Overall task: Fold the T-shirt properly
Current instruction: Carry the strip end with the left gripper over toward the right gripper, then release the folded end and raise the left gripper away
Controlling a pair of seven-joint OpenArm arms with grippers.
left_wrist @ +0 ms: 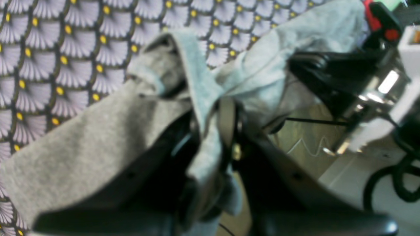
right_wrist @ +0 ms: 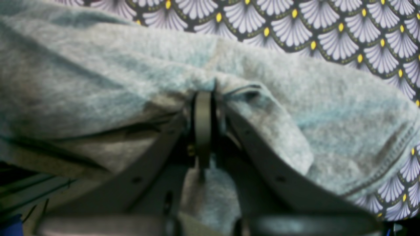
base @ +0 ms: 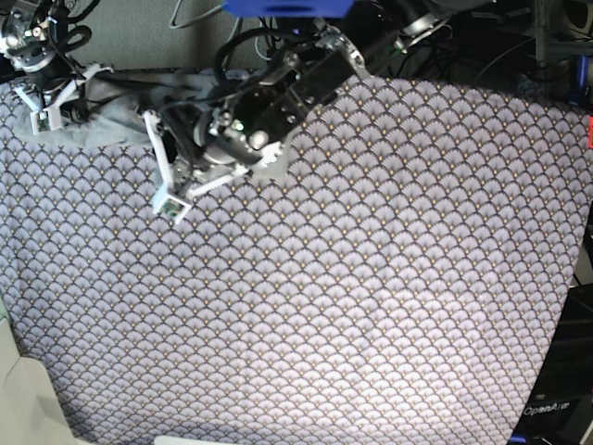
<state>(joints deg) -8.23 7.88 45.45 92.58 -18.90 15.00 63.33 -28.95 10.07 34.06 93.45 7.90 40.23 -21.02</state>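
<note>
The light grey T-shirt [base: 120,119] lies bunched at the far left corner of the patterned cloth, stretched between my two grippers. In the left wrist view, my left gripper [left_wrist: 226,113] is shut on a gathered fold of the T-shirt [left_wrist: 85,150], which drapes over its fingers. In the right wrist view, my right gripper [right_wrist: 203,98] is shut on another part of the T-shirt [right_wrist: 328,118], near a stitched hem. In the base view the left arm [base: 278,97] reaches in from the top centre and covers part of the shirt. The right arm [base: 42,79] is at the top left corner.
The purple-grey scallop-patterned cloth [base: 371,278] covers the whole table. Cables and black equipment [base: 445,37] sit behind the far edge. In the left wrist view the other arm's black body [left_wrist: 331,70] and floor cables [left_wrist: 393,177] show beyond the table's edge.
</note>
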